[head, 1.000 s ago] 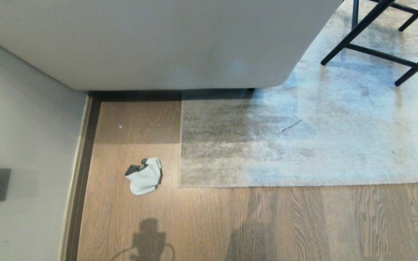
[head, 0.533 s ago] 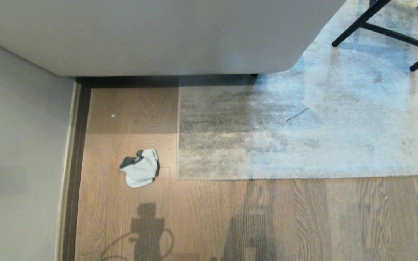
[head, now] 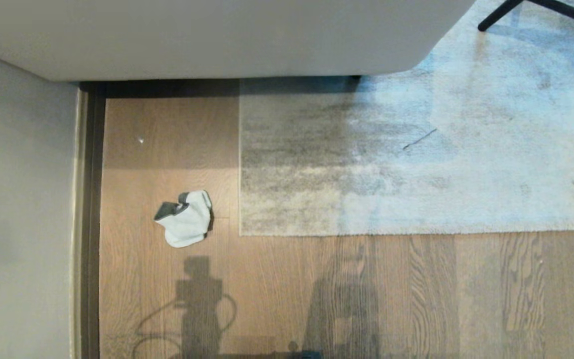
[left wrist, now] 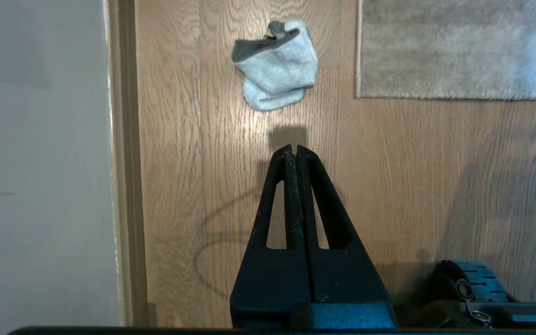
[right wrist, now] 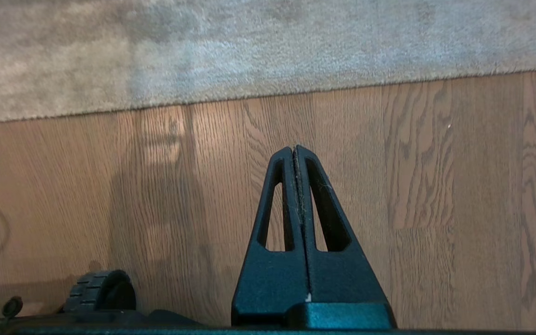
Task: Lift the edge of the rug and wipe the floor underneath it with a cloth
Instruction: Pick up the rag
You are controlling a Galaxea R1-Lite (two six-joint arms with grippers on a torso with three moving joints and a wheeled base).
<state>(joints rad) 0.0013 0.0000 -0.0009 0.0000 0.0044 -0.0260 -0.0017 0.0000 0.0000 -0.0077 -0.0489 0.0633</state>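
The crumpled pale blue-grey cloth lies on the wood-grain floor just left of the rug's near-left corner. The rug edge runs straight across and lies flat on the planks. Neither arm shows in the head view. My left gripper hangs shut and empty above bare floor, short of the cloth. In the right wrist view, my right gripper is shut and empty over the planks, a little before the rug edge.
A pale cabinet or counter base overhangs the back. A grey wall with a dark baseboard bounds the left. Black chair legs stand on the rug at far right. My base's wheel shows low in the left wrist view.
The whole head view has slid: rug, cloth and cabinet sit higher in the picture and more near floor shows, so the camera has tilted down. Cloth and rug have not moved.
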